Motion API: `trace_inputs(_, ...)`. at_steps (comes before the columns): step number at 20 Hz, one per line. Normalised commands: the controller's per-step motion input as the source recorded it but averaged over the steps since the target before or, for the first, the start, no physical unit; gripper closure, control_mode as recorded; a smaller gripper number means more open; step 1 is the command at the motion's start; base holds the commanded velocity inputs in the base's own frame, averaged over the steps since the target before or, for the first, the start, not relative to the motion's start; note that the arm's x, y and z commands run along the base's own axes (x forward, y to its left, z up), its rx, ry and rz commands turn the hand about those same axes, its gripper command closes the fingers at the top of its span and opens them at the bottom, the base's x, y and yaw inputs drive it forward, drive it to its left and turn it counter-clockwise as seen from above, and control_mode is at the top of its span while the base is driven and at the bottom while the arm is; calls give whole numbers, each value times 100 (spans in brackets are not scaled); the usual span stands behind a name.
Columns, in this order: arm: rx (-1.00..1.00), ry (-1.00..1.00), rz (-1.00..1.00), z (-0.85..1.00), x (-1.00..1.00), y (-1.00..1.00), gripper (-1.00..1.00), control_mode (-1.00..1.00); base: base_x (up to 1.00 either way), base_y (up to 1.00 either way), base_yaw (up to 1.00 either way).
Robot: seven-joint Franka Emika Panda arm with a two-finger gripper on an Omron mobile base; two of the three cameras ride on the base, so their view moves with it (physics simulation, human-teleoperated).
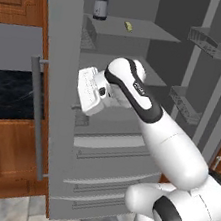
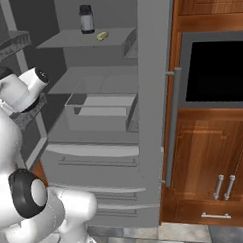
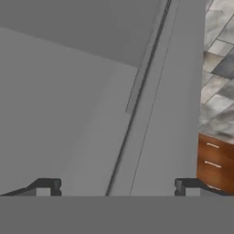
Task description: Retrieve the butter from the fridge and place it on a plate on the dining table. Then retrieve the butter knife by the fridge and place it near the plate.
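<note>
The fridge [image 1: 57, 74] stands with both doors swung open. On its top shelf lies the butter [image 1: 128, 26] [image 2: 103, 36], a small pale yellow stick, to the right of a dark jar [image 1: 101, 4] [image 2: 87, 19] with a pale label. My white hand [image 1: 90, 91] hangs in front of the middle shelves, well below the butter and to its left. In the hand view my gripper [image 3: 116, 189] is open, its dark tips wide apart with nothing between them, facing grey fridge panels. The plate, the dining table and the butter knife are out of view.
Wire door bins [image 1: 209, 42] line the right door. A clear drawer [image 2: 100, 112] sits below the middle shelf above the lower steel drawers [image 1: 111, 153]. Wooden cupboards and a black counter [image 1: 4, 93] flank the left; a black oven window [image 2: 216, 69] sits in wood at right.
</note>
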Motion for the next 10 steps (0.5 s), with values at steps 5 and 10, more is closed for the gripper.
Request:
trace_inputs(5,0,12,-7,11,0,-24,-100,-100,0,0,0)
trace_inputs(10,-10,9,-7,-8,0,-89,-100,-100,0,0,0)
